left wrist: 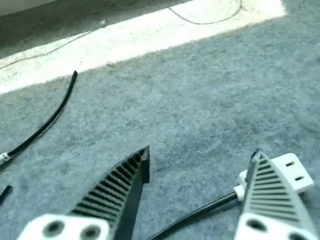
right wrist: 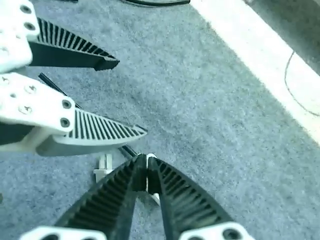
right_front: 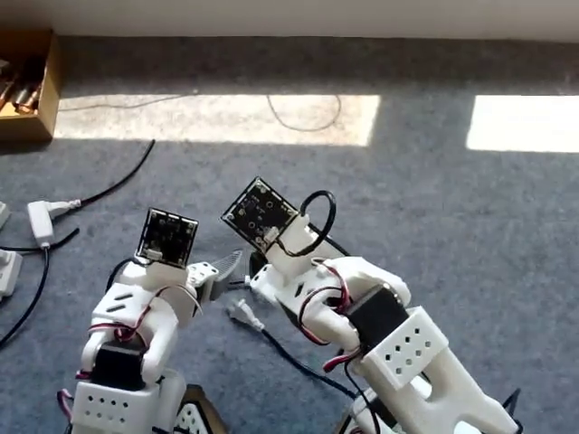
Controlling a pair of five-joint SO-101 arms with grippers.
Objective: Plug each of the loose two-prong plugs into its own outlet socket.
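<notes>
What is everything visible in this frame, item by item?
carpet: one, grey, under everything.
white plug: one, white, on the carpet by both grippers, trailing a black cable.
second plug: one, white, far left of the carpet.
white block: one, white, left edge, cut off.
wooden box: one, brown, top left corner.
thin wire: one, dark, far side of the carpet.
left gripper: one, black fingers, open, beside the white plug.
right gripper: one, black fingers, shut, over a white outlet socket.

Grey carpet [right_front: 452, 226] covers the floor, crossed by two bright patches of sunlight [right_front: 226, 119]. A thin wire [right_front: 306, 129] loops across the larger patch. A wooden box [right_front: 36, 90] sits in the far corner below a pale wall [right_front: 289, 16].
</notes>
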